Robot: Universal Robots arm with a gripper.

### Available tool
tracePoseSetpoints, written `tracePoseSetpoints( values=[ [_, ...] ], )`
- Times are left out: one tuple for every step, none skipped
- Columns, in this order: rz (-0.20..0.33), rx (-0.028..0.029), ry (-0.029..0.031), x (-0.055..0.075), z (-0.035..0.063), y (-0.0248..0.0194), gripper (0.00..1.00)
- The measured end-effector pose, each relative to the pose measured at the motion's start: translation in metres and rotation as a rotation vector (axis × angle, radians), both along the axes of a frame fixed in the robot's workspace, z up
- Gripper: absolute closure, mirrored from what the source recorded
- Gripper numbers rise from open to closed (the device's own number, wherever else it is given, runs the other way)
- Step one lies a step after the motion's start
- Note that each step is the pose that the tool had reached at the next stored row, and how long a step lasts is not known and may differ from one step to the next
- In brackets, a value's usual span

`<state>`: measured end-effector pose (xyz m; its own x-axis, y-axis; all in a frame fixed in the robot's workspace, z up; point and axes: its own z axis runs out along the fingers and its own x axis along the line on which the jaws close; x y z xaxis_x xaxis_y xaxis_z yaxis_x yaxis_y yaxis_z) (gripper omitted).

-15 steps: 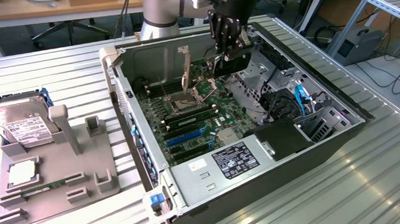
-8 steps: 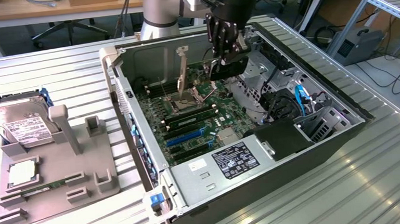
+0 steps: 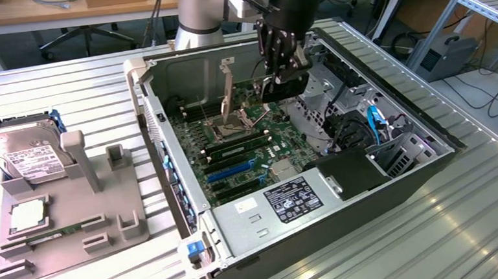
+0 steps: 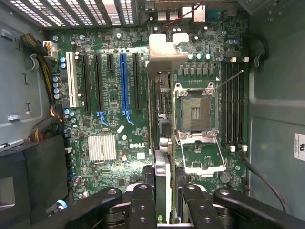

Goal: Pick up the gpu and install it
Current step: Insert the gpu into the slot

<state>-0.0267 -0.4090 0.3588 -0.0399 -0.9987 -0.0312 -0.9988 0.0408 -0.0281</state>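
My gripper point(image 3: 280, 73) hangs over the open computer case point(image 3: 424, 168), shut on the gpu point(image 3: 284, 85), a dark card held upright above the motherboard point(image 3: 241, 156). In the wrist view the gpu point(image 4: 162, 143) appears edge-on between the black fingers point(image 4: 143, 205), its silver bracket point(image 4: 164, 50) at the far end toward the case's rear wall. There the card sits between the blue expansion slot point(image 4: 125, 81) and the bare CPU socket point(image 4: 195, 112). I cannot tell how high it is above the board.
A grey fixture tray point(image 3: 73, 228) on the exterior view's left holds a silver hard drive point(image 3: 25, 156), a processor point(image 3: 27, 214) and a green memory stick point(image 3: 52, 236). Inside the case are a power supply point(image 3: 292, 202), drive cages point(image 3: 352, 133), cables and a raised socket lever point(image 3: 227, 92).
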Motion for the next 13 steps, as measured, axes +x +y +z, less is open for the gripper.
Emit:
tracePoseSetpoints(
  values=[
    [0.000,0.0000,0.0000,0.0000,-0.0004,-0.0002,0.73],
    [0.000,0.0001,0.0000,0.0000,-0.0005,-0.0003,0.73],
    [0.000,0.0000,0.0000,0.0000,-0.0006,-0.0003,0.73],
    [0.000,0.0000,0.0000,0.0000,-0.0007,-0.0003,0.73],
    [0.000,0.0000,0.0000,0.0000,-0.0008,-0.0004,0.73],
    [0.000,0.0000,0.0000,0.0000,-0.0008,-0.0004,0.73],
    [0.000,0.0000,0.0000,-0.0001,-0.0055,-0.0020,0.73],
    [0.000,0.0000,0.0000,-0.0004,-0.0077,-0.0026,0.73],
    [0.000,0.0000,0.0000,-0.0005,-0.0077,-0.0026,0.73],
    [0.000,0.0000,0.0000,-0.0007,-0.0078,-0.0026,0.73],
    [0.000,0.0000,0.0000,-0.0008,-0.0079,-0.0026,0.73],
    [0.000,0.0000,0.0000,-0.0011,-0.0080,-0.0026,0.73],
    [0.000,0.0000,0.0000,-0.0013,-0.0080,-0.0026,0.73]
  ],
)
